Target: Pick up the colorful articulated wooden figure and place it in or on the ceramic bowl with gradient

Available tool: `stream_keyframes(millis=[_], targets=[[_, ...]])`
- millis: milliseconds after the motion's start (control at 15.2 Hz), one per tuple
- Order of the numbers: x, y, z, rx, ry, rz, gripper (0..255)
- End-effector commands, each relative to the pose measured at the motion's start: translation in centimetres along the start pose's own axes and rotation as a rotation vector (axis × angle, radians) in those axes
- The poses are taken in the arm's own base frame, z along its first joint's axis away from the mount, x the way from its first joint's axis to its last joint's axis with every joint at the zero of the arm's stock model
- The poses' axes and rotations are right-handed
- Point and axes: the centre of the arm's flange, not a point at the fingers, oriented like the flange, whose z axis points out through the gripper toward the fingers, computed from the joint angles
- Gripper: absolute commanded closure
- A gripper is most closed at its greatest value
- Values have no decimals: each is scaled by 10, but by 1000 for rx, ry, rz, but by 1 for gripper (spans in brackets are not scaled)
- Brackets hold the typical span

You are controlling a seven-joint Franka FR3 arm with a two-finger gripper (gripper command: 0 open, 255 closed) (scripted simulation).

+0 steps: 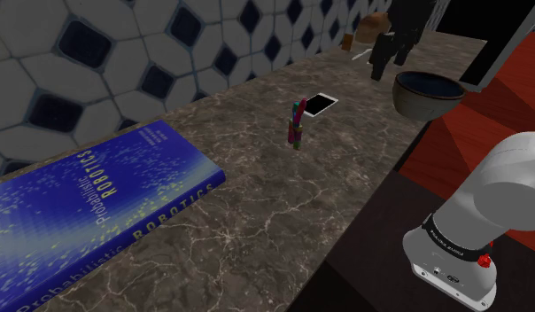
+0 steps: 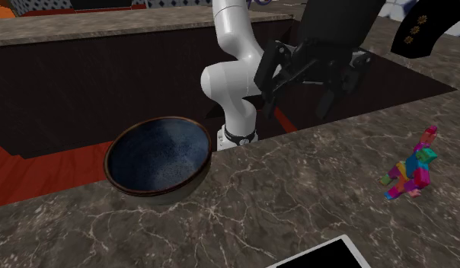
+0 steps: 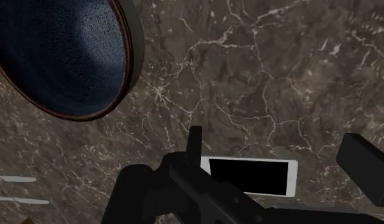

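The colourful jointed figure stands upright on the dark marble counter, beside a white phone. In the second exterior view the figure is at the right, far from the bowl. The bowl is dark brown outside and mottled blue inside, and sits near the counter's edge. My black gripper hangs open and empty above the counter, between the bowl and the figure. In the second exterior view the gripper is behind the counter edge. From the wrist, the spread fingers frame the phone, with the bowl off to one side.
A large blue book lies at the shoulder view's left on the counter. A brown object stands at the far end. The counter drops off to a red floor near the arm's base. A tiled wall backs the counter.
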Motion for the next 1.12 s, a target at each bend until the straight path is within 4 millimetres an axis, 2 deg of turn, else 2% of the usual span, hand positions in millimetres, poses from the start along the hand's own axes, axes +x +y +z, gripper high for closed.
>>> stream_keyframes(millis=[0, 528, 1056], targets=[[0, 0, 0, 0, 0, 0, 0], [19, -93, 10, 67, -24, 239, 0], [59, -179, 15, 133, -48, 478, 0]])
